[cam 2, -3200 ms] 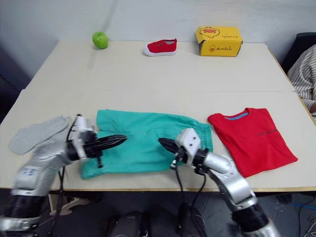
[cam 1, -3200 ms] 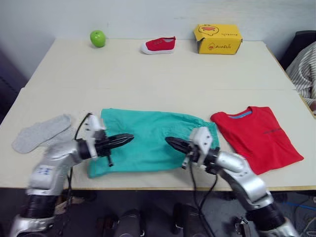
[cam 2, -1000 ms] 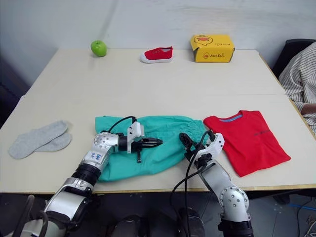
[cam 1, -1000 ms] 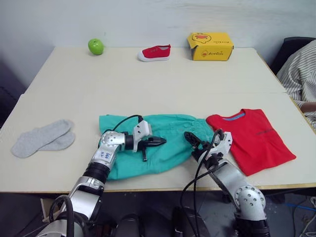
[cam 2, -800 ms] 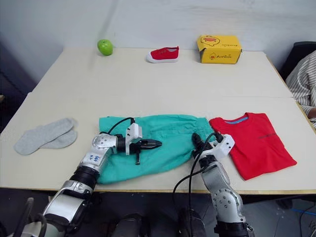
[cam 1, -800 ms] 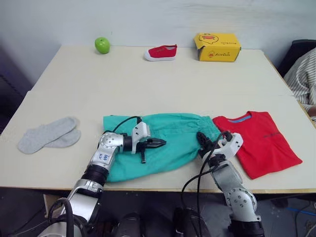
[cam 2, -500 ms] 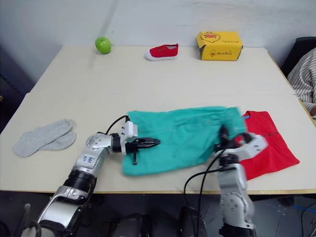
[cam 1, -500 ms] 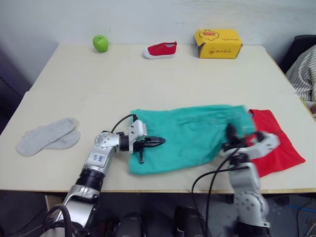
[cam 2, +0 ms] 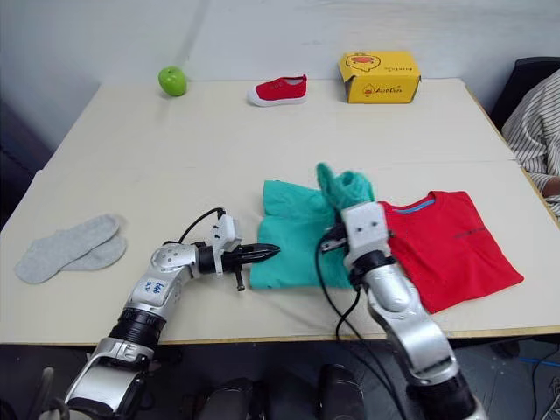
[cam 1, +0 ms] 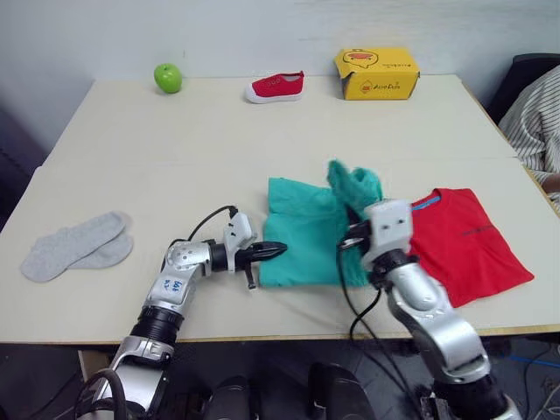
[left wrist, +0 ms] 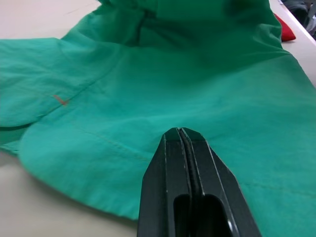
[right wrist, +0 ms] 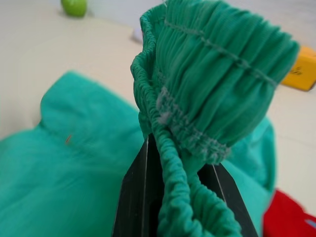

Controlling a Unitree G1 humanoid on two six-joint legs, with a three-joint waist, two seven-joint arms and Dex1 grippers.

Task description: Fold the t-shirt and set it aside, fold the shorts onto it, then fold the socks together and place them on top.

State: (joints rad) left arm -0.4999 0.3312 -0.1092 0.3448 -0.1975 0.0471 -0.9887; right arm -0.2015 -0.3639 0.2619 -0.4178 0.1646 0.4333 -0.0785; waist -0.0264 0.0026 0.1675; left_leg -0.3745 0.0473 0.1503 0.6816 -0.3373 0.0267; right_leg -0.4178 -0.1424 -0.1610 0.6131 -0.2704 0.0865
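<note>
The shorts [cam 1: 308, 229] lay near the front of the tabletop [cam 1: 262, 140], bunched up, with their right edge against the left side of the t-shirt [cam 1: 464, 241], which lay flat toward the right end. The right gripper [cam 1: 352, 234] had its fingers clamped on the gathered waistband [right wrist: 197, 94], holding that part raised in a puffed fold above the rest of the cloth. The left gripper [cam 1: 271, 250] lay low at the shorts' left front edge, its fingers [left wrist: 183, 148] pressed together with nothing visibly between them, their tips resting on the cloth. The socks [cam 1: 74, 247] lay side by side, overlapping, well apart at the left end. Along the far edge stood a green apple [cam 1: 168, 77], a small red shoe [cam 1: 275, 87] and a yellow box [cam 1: 376, 73].
</note>
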